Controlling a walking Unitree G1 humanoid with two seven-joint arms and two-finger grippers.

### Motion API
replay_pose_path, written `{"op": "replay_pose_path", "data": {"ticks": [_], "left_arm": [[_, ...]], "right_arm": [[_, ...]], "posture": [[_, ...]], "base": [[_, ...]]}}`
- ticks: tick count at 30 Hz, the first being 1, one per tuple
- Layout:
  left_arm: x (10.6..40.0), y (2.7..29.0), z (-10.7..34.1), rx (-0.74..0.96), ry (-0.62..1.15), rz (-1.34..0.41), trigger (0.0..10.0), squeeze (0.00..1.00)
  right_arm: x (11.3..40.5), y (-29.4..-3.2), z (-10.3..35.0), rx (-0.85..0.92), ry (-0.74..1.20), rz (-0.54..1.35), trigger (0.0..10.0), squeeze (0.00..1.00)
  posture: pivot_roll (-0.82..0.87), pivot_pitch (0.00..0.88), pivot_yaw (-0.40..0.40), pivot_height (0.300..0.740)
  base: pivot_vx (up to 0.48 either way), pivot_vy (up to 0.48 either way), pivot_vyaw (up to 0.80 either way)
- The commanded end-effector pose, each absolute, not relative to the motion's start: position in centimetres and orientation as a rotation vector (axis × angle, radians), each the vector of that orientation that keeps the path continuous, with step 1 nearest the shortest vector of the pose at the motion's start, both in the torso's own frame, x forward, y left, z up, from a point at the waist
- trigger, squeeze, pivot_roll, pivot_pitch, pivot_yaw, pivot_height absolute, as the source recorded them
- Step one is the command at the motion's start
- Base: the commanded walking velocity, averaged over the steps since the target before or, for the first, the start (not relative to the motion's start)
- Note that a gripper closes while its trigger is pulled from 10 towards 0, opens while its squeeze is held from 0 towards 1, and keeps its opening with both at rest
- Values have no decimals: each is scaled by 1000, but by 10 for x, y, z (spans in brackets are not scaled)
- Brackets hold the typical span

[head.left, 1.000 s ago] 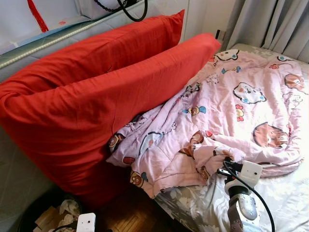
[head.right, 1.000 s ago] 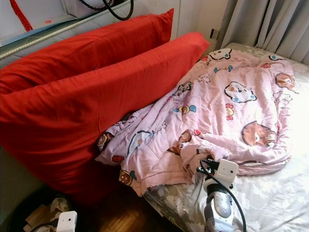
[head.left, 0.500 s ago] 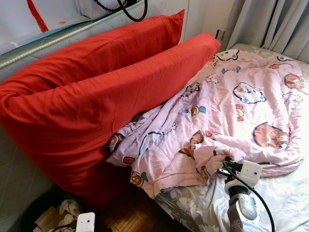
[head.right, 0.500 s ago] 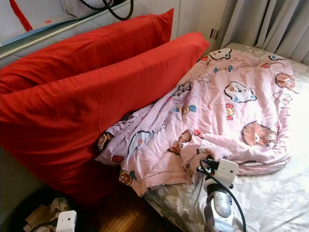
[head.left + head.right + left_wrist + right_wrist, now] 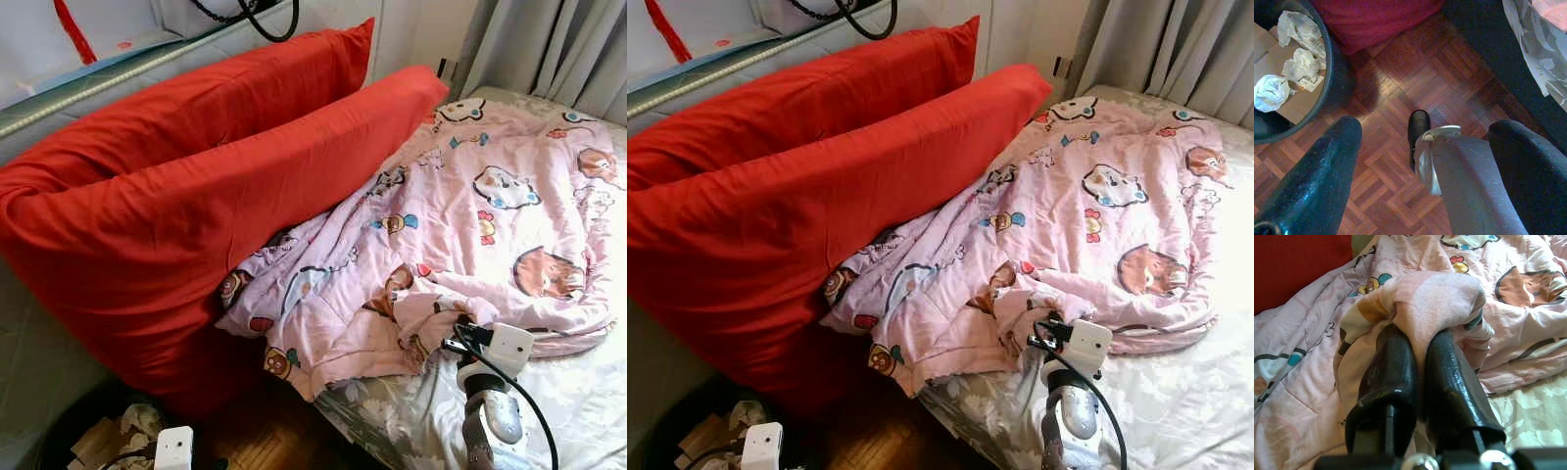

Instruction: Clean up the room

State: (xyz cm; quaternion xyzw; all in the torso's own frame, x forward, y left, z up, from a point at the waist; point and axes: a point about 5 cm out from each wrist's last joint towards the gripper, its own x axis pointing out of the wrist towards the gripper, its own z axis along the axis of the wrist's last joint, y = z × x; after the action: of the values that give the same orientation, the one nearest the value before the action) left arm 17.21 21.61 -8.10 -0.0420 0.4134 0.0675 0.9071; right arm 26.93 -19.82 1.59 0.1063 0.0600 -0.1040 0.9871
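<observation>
- The right claw's (image 5: 1418,340) fingertips are buried under a bunched fold of the pink cartoon-print quilt (image 5: 490,206); the two black fingers are pressed close together, pinching that fold.
- The quilt's far corner lies on the bed, and its near edge hangs over the bed's side.
- The bed, with its grey floral sheet (image 5: 578,401), stands beside grey curtains (image 5: 549,49); one big red folded mattress leans against the wall, touching the quilt.
- Below lies dark wooden parquet floor (image 5: 1400,88), with a black round bin (image 5: 1327,73) holding crumpled paper.
- The left claw (image 5: 1425,161) hangs over the floor, fingers spread apart, empty.
</observation>
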Motion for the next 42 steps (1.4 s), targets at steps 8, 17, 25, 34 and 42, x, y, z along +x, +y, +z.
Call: {"op": "replay_pose_path", "data": {"ticks": [8, 17, 25, 34, 42], "left_arm": [[166, 214, -85, -100, 891, 144, 10000, 0], [166, 214, -85, -104, 893, 144, 10000, 0], [165, 213, -86, -104, 898, 144, 10000, 0], [166, 212, -86, -104, 899, 137, 10000, 0], [166, 212, -86, -107, 899, 142, 10000, 0]], "right_arm": [[270, -196, 18, 211, 109, -203, 10000, 0], [269, -197, 18, 208, 108, -201, 10000, 0], [271, -198, 21, 200, 92, -203, 10000, 0], [276, -199, 29, 161, 58, -187, 10000, 0], [281, -198, 39, 144, 17, -168, 10000, 0]], "posture": [[80, 152, -8, 740], [77, 145, -10, 740], [75, 135, -11, 740], [69, 115, -14, 740], [62, 102, -14, 740]], "base": [[-244, 0, 0], [-257, 0, 0], [-260, 0, 0], [-256, 0, 0], [-255, 0, 0]]}}
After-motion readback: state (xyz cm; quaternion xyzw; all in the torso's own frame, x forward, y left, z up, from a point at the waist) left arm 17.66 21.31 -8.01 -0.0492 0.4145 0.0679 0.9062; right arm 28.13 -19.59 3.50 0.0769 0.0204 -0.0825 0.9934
